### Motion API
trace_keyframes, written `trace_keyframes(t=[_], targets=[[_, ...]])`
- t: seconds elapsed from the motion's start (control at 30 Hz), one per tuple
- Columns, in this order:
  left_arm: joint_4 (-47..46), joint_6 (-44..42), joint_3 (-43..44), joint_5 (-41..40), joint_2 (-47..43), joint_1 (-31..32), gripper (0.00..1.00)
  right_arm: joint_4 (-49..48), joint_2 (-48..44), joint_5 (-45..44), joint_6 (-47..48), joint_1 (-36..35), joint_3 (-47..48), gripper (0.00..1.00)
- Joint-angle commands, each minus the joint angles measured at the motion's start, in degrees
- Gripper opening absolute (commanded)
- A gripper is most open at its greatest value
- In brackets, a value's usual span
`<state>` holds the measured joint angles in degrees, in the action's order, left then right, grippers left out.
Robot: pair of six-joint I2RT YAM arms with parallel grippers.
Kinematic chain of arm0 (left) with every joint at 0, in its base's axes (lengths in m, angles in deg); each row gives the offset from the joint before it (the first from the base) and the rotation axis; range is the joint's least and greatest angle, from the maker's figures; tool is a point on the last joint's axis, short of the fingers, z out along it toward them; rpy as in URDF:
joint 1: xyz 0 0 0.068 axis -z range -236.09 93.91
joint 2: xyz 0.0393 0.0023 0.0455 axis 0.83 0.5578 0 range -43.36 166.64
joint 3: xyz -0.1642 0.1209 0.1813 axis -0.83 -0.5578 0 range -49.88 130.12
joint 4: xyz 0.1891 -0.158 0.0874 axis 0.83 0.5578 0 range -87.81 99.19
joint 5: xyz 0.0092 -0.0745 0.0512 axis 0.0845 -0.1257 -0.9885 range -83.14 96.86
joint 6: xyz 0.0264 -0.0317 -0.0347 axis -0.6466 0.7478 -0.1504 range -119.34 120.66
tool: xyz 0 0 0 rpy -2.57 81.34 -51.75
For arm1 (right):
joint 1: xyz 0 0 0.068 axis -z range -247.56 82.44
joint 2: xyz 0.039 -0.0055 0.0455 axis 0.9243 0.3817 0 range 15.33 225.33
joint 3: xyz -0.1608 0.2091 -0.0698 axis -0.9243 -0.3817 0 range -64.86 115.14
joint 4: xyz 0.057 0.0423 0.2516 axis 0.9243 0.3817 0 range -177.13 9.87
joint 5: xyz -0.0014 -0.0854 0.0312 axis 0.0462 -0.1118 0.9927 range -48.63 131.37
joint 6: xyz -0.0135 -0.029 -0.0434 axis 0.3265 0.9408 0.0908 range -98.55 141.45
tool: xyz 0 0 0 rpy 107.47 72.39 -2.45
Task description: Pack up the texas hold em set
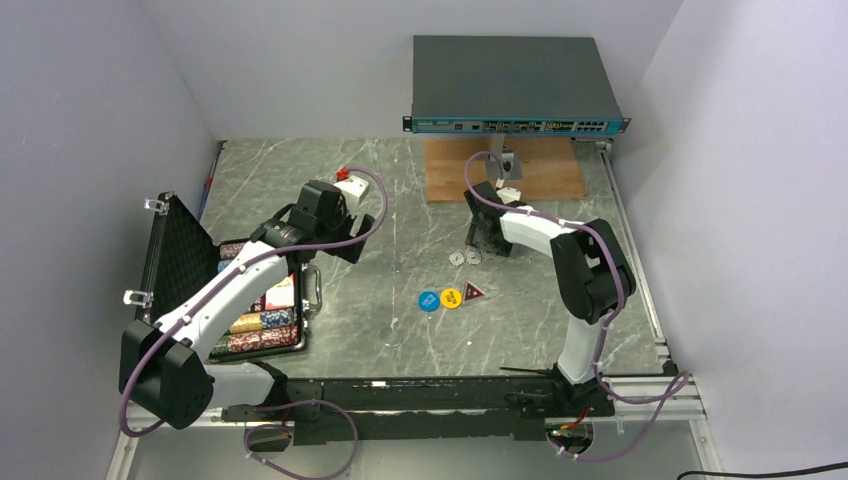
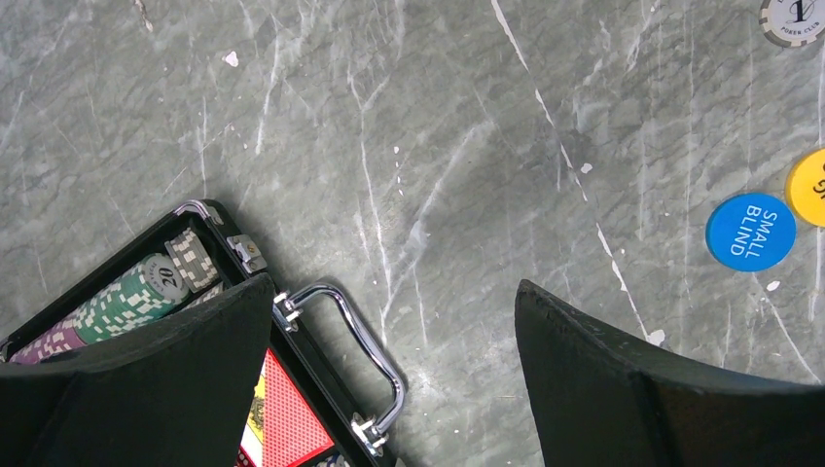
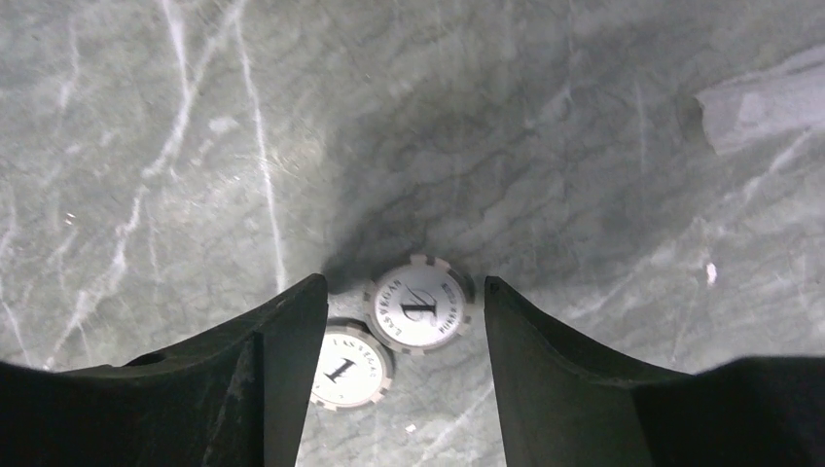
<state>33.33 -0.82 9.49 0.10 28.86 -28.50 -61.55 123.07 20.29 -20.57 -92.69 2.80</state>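
Right gripper (image 3: 401, 292) straddling one white poker chip (image 3: 420, 309), jaws half-wide, gripping nothing.
The chip lies flat on the table between my fingertips, closer to one finger. A second white chip (image 3: 348, 368) sits just beside it, partly tucked under my other finger. The open black briefcase (image 1: 180, 255) is well off to my left, beside my left gripper (image 2: 394, 287), which gapes wide and empty.

A robotics lab cell — white panel walls (image 1: 85, 120), rail-framed table (image 1: 400, 200), grey network switch (image 1: 510, 75).
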Motion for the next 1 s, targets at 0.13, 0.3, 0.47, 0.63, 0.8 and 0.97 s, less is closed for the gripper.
trace_keyframes(t=[0.13,0.3,0.47,0.63,0.8,0.97], targets=[[0.2,-0.3,2.6,0.5,0.4,0.0,0.95,3.9,-2.6,-0.4,-1.9,0.5,-3.9,0.58],[0.3,-0.3,2.7,0.3,0.6,0.0,0.95,3.4,-2.0,0.8,-1.2,0.4,-3.8,0.51],[0.5,-0.3,2.7,0.2,1.0,0.0,0.95,3.7,-1.3,1.0,-0.7,0.3,-2.8,0.5],[0.8,-0.3,2.8,0.1,1.2,0.0,0.95,4.3,-0.9,0.7,0.1,0.0,-2.1,0.5],[0.7,-0.3,2.8,0.3,1.2,0.0,0.95,4.0,-0.3,0.5,1.2,-0.1,-2.2,0.48],[0.9,-0.2,2.8,0.2,1.3,0.1,0.95,3.4,-1.1,0.2,1.7,-0.1,-2.3,0.44]])
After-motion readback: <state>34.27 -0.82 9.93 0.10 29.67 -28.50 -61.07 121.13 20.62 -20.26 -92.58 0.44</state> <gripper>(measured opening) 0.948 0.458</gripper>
